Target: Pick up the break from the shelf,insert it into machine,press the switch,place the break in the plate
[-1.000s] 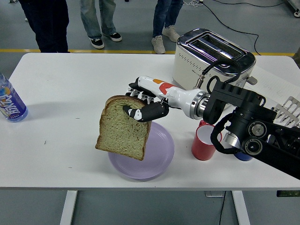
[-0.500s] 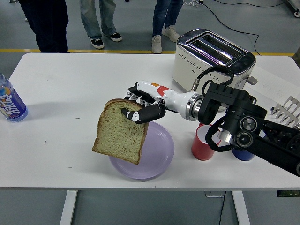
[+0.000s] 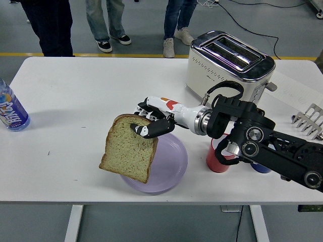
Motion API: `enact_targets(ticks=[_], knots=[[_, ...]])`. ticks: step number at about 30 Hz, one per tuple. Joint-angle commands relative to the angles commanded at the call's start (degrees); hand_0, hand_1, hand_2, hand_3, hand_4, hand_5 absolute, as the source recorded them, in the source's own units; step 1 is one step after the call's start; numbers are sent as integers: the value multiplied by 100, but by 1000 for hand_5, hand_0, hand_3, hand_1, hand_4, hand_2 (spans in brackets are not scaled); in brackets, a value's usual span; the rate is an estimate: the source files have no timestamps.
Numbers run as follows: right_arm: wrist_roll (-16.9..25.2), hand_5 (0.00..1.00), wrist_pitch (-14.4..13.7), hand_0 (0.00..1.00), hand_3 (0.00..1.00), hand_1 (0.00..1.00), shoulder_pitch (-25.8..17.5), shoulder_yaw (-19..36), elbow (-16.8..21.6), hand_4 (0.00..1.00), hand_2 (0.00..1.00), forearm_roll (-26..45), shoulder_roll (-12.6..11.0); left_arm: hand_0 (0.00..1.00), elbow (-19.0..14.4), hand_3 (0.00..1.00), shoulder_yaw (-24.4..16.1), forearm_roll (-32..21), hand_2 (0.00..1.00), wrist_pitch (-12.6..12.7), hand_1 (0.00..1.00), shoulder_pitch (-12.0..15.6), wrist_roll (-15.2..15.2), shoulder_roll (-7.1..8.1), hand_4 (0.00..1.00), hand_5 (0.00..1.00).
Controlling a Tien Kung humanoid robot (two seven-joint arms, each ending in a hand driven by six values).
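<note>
One slice of bread is all that matters right now, and my right hand has it pinched by the top crust, thumb on the front face and the other fingers curled behind. It hangs tilted, long axis running from my grip at about 1 o'clock down to the free bottom corner at about 7 o'clock.

Key thing for the drop: the purple plate sits on the counter at roughly 5 o'clock from the slice. The bread's right edge overlaps the plate's left rim in the head view, but most of the slice hangs out past it over bare counter. So I reckon I need to shift toward 3 o'clock before letting go, or it'll flop off the rim.

Toaster is back at 1 o'clock, red cup just right of the plate. Left arm isn't in view.
</note>
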Motion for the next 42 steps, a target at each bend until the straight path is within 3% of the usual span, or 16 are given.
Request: enact_targets(ticks=[42], knots=[[132,2,-206,124,494,184,-177,-354,-1317,453,424,223,419,332,0,721,-78,121,583,13,438,27,27,-29,598,998]])
